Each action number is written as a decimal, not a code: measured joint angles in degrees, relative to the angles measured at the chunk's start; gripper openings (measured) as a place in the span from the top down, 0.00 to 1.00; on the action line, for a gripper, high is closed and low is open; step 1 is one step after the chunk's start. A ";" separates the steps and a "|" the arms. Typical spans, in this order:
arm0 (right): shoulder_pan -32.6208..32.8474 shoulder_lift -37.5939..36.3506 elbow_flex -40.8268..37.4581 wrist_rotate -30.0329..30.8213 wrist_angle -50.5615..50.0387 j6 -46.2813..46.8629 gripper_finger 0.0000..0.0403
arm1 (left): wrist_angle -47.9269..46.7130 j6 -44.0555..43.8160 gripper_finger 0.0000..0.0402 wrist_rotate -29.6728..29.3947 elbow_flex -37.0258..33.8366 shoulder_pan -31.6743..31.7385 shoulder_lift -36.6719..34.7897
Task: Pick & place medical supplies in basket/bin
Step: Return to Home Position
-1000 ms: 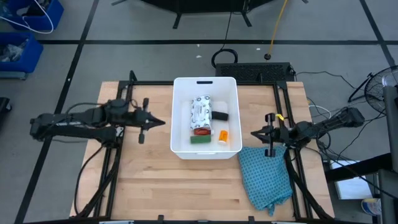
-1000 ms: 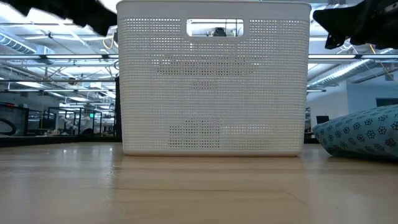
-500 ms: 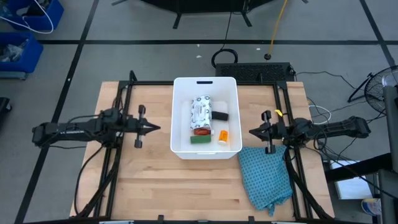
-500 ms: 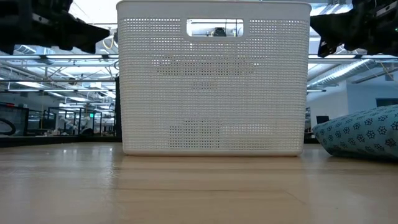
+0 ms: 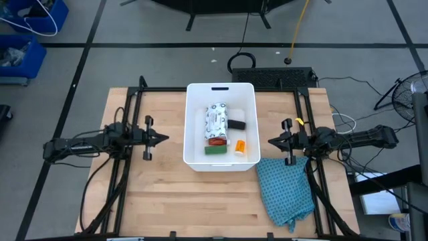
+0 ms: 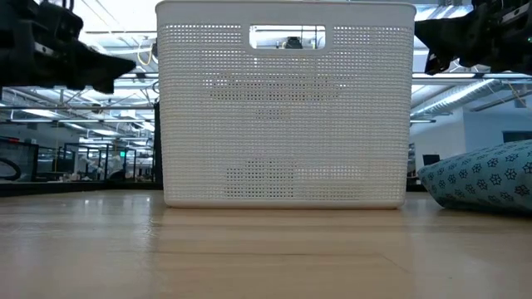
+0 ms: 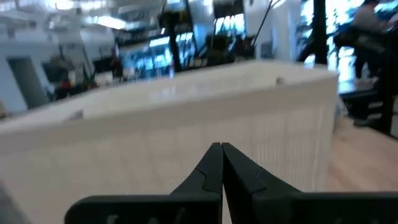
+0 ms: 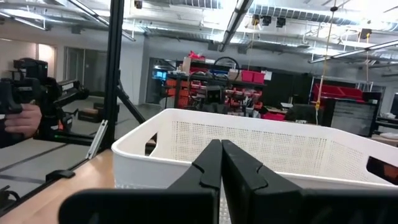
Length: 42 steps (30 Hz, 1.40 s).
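The white bin (image 5: 222, 127) stands mid-table, its handle slot at the far rim. Inside lie a white patterned packet (image 5: 216, 120), a black block (image 5: 236, 124), a red bottle (image 5: 217, 141), a green flat bar (image 5: 215, 150) and an orange vial (image 5: 240, 146). The white little bottle is hidden. My left gripper (image 5: 165, 138) is shut and empty, left of the bin, above the table. My right gripper (image 5: 271, 142) is shut and empty, right of the bin. Both point at the bin's walls (image 7: 186, 137) (image 8: 261, 149).
A teal patterned cloth (image 5: 286, 189) lies bunched at the table's near right, also in the low view (image 6: 482, 178). Black rails (image 5: 131, 161) run along the table's left and right sides. Bare wood (image 5: 200, 201) lies in front of the bin.
My left gripper has drawn back from the bin toward the table's left edge and sunk a little. My right gripper has shifted slightly toward the bin and come level, then kept still. The bin and its items have stayed put.
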 joint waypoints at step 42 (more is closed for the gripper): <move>-0.02 0.02 -0.48 0.11 4.52 -1.18 1.00 | -7.86 -2.28 0.91 -1.60 0.02 0.01 0.15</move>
